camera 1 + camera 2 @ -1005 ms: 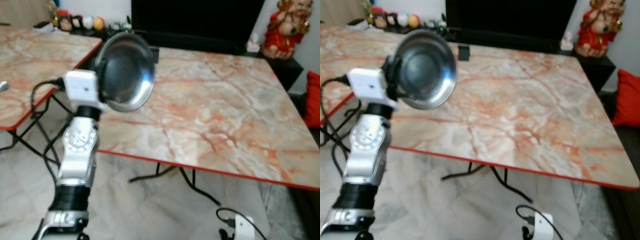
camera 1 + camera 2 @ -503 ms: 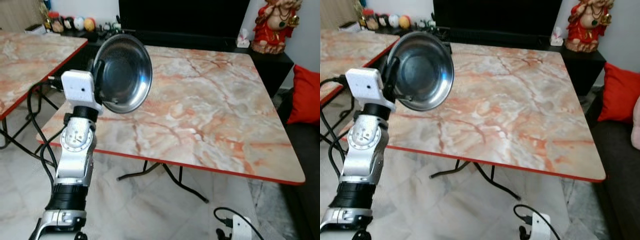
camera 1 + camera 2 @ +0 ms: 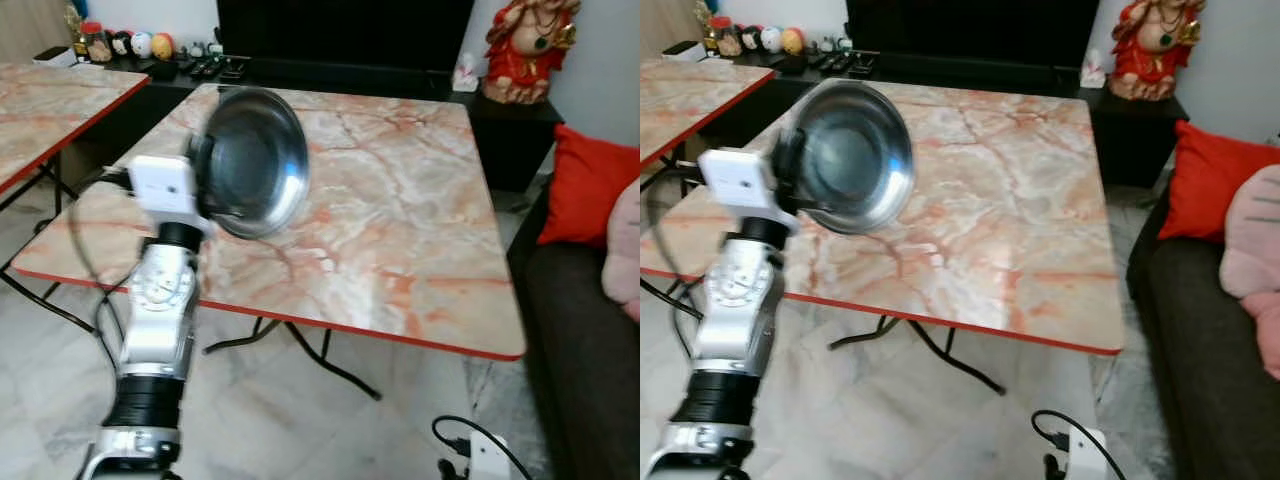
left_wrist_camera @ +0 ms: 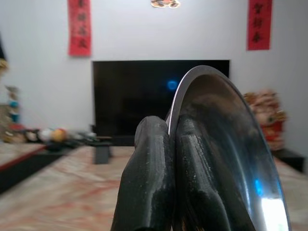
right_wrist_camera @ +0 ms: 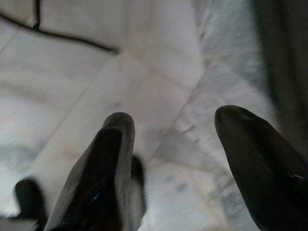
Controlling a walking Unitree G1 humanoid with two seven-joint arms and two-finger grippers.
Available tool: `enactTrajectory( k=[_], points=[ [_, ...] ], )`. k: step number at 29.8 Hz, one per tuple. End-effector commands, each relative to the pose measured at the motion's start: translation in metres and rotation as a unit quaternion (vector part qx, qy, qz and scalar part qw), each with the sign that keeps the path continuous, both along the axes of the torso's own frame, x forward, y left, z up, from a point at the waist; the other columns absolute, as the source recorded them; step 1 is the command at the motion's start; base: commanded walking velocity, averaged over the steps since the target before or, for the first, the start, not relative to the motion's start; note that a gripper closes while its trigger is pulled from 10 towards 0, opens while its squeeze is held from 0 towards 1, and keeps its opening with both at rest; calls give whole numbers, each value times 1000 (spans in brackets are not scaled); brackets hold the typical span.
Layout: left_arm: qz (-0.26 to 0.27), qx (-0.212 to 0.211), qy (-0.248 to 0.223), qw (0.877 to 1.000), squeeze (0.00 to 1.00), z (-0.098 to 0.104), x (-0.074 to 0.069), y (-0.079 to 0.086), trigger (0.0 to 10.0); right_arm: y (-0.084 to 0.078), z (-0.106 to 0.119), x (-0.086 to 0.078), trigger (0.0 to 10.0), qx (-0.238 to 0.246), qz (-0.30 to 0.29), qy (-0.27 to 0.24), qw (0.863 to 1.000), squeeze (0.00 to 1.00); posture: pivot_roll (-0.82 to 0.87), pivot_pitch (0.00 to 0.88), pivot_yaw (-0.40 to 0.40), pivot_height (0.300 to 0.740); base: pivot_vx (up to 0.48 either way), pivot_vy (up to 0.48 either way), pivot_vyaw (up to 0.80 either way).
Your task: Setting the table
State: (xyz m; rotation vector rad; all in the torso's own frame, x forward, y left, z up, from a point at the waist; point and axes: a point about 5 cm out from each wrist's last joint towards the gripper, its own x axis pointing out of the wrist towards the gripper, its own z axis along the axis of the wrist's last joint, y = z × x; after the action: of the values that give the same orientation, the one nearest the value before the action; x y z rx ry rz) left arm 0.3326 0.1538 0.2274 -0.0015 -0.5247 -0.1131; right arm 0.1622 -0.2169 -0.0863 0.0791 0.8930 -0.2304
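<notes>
A shiny steel bowl (image 3: 255,160) is held up on edge in front of me, its hollow facing right. My left gripper (image 4: 169,144) is shut on the bowl's rim (image 4: 192,77), one black finger on each side. The raised left arm (image 3: 160,300) stands before the near left part of a marble-patterned table (image 3: 400,200) with a red edge. My right gripper (image 5: 173,144) hangs low, open, over the pale tiled floor (image 5: 159,62), with nothing between its fingers.
A second marble table (image 3: 50,95) stands at the left. A dark TV unit (image 3: 340,40) with small ornaments and a red figurine (image 3: 520,45) lines the far wall. A dark sofa with red and pink cushions (image 3: 585,190) sits at the right. The white box with cable (image 3: 490,455) is part of my right wrist.
The camera has swung to the right, so the table sits further left and the sofa has come into view. The bowl stays gripped in my left gripper.
</notes>
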Motion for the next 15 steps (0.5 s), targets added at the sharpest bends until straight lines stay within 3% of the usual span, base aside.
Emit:
enactTrajectory(
  k=[1,15],
  points=[
    [7,-19,4,1000,0,2,1,10,10000,6,-2,-2,10000,10,-2,4,1000,0,37,0,-42,740,0,0,0],
    [-14,-28,19,999,0,1,1,7,10000,4,-3,-5,10000,11,-4,9,1000,0,39,0,-38,740,0,0,0]
  ],
)
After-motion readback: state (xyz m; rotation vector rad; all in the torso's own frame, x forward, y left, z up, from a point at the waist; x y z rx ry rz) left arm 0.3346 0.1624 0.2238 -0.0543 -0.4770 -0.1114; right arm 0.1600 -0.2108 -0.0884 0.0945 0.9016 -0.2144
